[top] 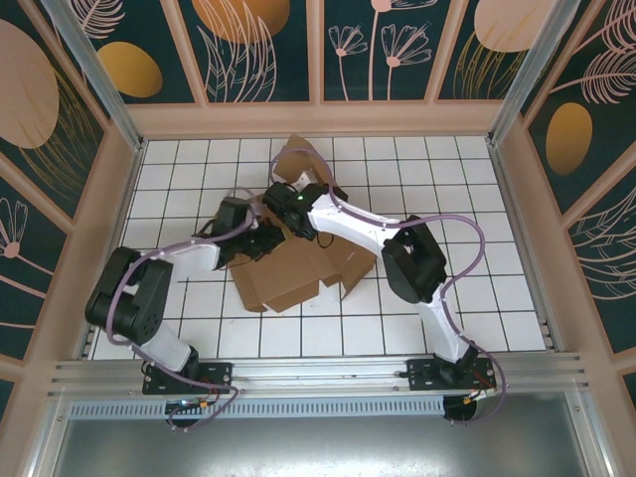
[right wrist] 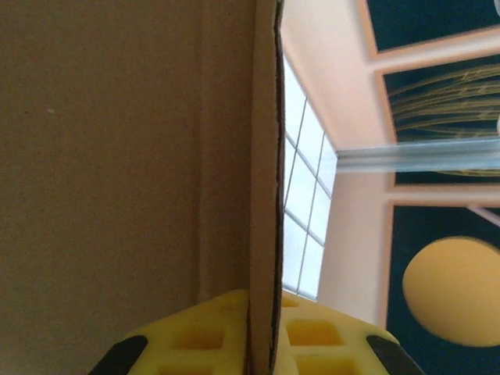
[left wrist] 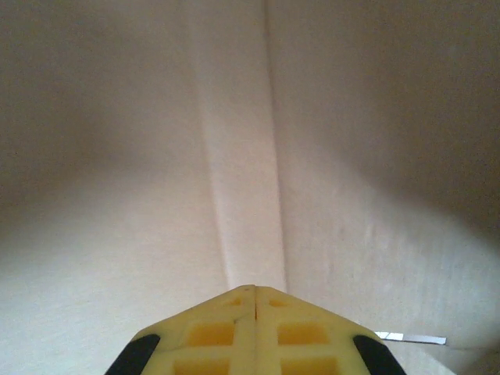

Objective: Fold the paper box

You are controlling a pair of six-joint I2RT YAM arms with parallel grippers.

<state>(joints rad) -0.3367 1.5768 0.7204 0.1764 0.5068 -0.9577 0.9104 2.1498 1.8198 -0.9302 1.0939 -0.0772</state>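
Yellow fingers of your right gripper are clamping the paper box edge; your left gripper is sitting clenched, both arms reaching inward, its cardboard contact unclear.

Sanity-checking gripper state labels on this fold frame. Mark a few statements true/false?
1. The right gripper is clamped on an edge of the paper box. True.
2. The left gripper has its fingers spread wide. False: in the left wrist view the yellow fingers meet at the tips with nothing between them, and cardboard lies just ahead.
3. The paper box is folded into a closed box. False: it lies mostly as an open sheet, with one flap standing up at the far side.
4. Both arms reach the cardboard near the middle of the tiled table. True.
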